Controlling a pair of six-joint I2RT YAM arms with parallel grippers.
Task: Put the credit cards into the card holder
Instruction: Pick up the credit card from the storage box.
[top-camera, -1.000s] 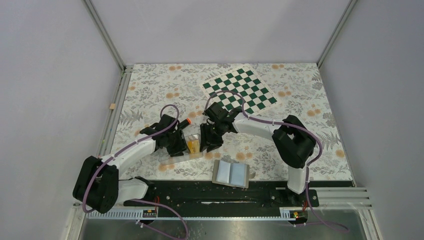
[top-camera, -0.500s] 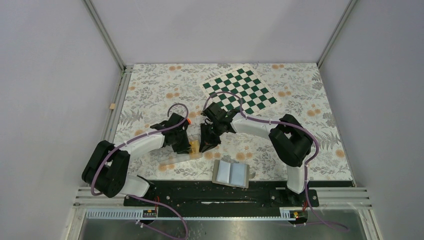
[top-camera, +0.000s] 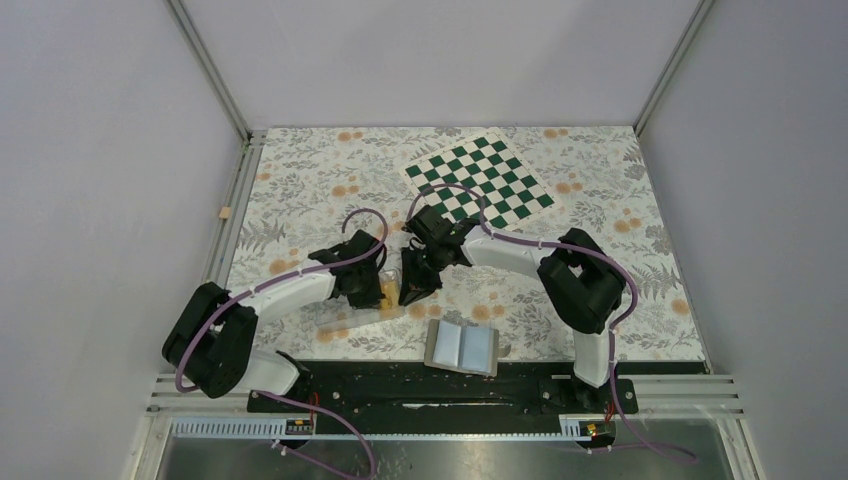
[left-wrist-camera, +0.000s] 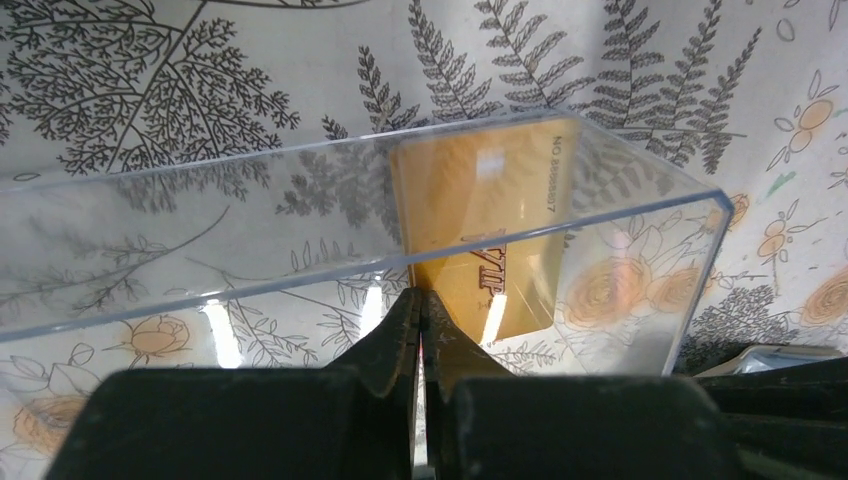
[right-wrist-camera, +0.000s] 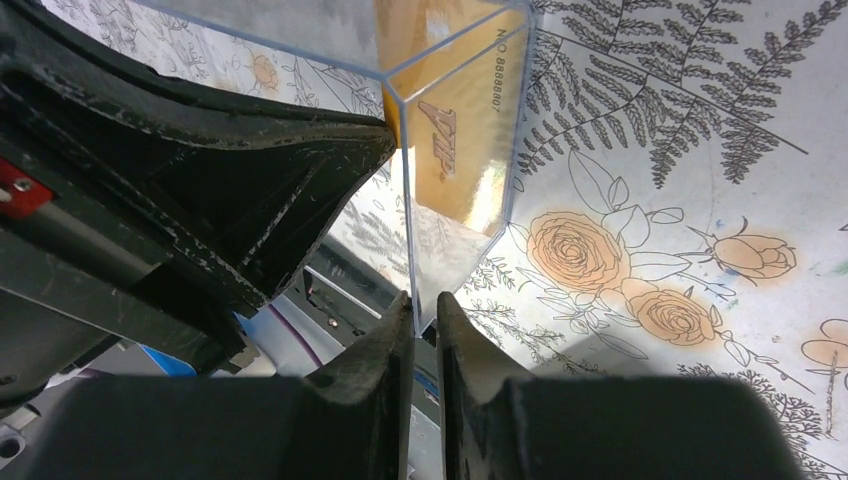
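An orange-yellow credit card (left-wrist-camera: 480, 215) lies flat inside a clear plastic tray (left-wrist-camera: 200, 240) on the floral table. My left gripper (left-wrist-camera: 421, 295) is shut at the tray's side wall. My right gripper (right-wrist-camera: 424, 300) is shut on the corner wall of the tray (right-wrist-camera: 460, 235), with the card (right-wrist-camera: 465, 140) visible through the wall. In the top view the two grippers (top-camera: 375, 290) (top-camera: 410, 293) meet over the card (top-camera: 387, 293). The grey card holder (top-camera: 462, 347) lies open near the front edge, showing pale blue pockets.
A green-and-white chessboard (top-camera: 478, 177) lies at the back of the table. The left arm's black fingers (right-wrist-camera: 250, 170) fill the left of the right wrist view. The table's front rail runs just below the card holder.
My left arm has shifted slightly and lowered, closing its gripper at the tray's side wall. My right gripper has stayed at the tray's end, shifting only slightly.
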